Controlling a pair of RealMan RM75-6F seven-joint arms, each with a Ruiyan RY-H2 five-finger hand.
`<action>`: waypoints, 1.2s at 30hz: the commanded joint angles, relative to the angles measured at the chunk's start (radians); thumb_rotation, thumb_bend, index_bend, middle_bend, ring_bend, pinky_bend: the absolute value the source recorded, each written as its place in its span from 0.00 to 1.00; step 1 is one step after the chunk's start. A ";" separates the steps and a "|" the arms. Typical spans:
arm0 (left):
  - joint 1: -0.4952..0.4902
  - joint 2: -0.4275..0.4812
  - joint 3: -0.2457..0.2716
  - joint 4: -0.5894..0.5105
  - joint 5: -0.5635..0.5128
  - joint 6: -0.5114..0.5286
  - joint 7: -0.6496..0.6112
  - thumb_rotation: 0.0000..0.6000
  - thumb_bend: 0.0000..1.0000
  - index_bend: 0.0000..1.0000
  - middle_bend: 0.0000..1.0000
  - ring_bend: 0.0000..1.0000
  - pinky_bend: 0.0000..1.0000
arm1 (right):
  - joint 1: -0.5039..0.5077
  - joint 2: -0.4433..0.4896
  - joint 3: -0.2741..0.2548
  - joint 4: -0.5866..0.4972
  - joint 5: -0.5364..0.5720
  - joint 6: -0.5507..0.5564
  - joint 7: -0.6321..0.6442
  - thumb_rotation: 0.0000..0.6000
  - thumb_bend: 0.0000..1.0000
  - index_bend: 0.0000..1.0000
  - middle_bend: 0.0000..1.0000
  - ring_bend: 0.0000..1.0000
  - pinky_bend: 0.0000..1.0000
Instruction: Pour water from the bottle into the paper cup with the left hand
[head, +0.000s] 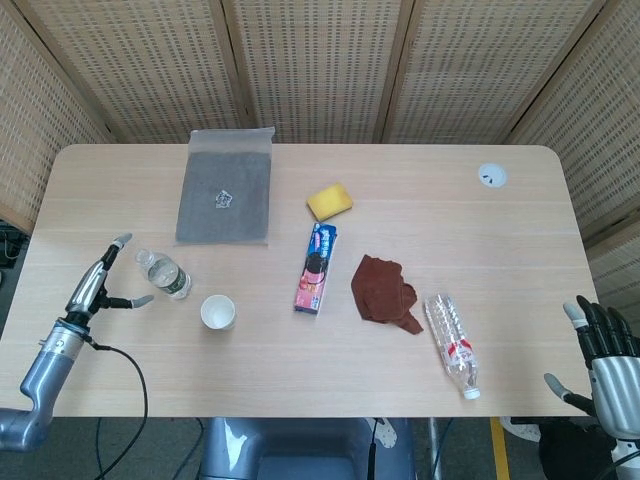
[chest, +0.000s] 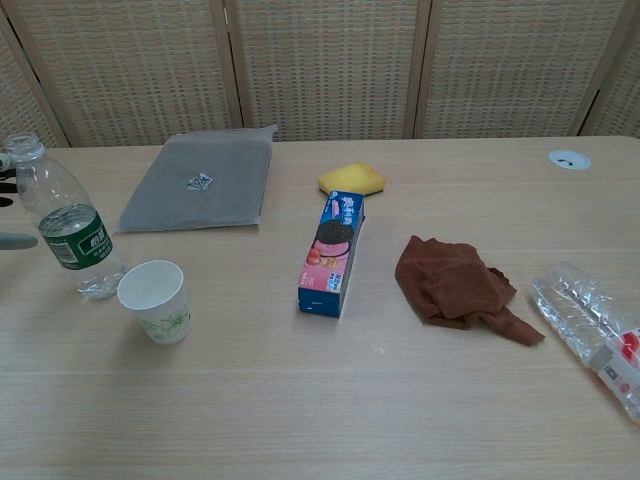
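Note:
A clear water bottle with a green label (head: 164, 275) (chest: 66, 219) stands upright and capped at the table's left. Just right of it and nearer the front sits a white paper cup (head: 218, 312) (chest: 155, 300), empty. My left hand (head: 102, 282) is a little left of the bottle, open with fingers spread toward it, not touching; in the chest view only its fingertips (chest: 14, 240) show at the left edge. My right hand (head: 603, 348) hangs open beyond the table's front right corner.
A grey pouch (head: 225, 198) lies at the back left, with a yellow sponge (head: 329, 201), a cookie box (head: 316, 267) and a brown cloth (head: 384, 290) in the middle. Another clear bottle (head: 452, 345) lies on its side at the right. A white disc (head: 491, 176) sits far right.

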 joint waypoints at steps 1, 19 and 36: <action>-0.022 -0.034 -0.006 0.034 -0.012 -0.027 -0.017 1.00 0.06 0.00 0.00 0.00 0.00 | 0.001 0.000 0.001 0.000 0.004 -0.003 0.001 1.00 0.00 0.00 0.00 0.00 0.00; -0.114 -0.186 -0.018 0.171 -0.031 -0.135 -0.087 1.00 0.08 0.00 0.00 0.00 0.00 | 0.016 -0.005 0.011 0.006 0.046 -0.044 -0.003 1.00 0.00 0.00 0.00 0.00 0.00; -0.114 -0.249 -0.054 0.231 -0.050 -0.096 -0.194 1.00 0.47 0.46 0.39 0.26 0.33 | 0.021 -0.010 0.008 0.009 0.050 -0.054 -0.008 1.00 0.00 0.00 0.00 0.00 0.00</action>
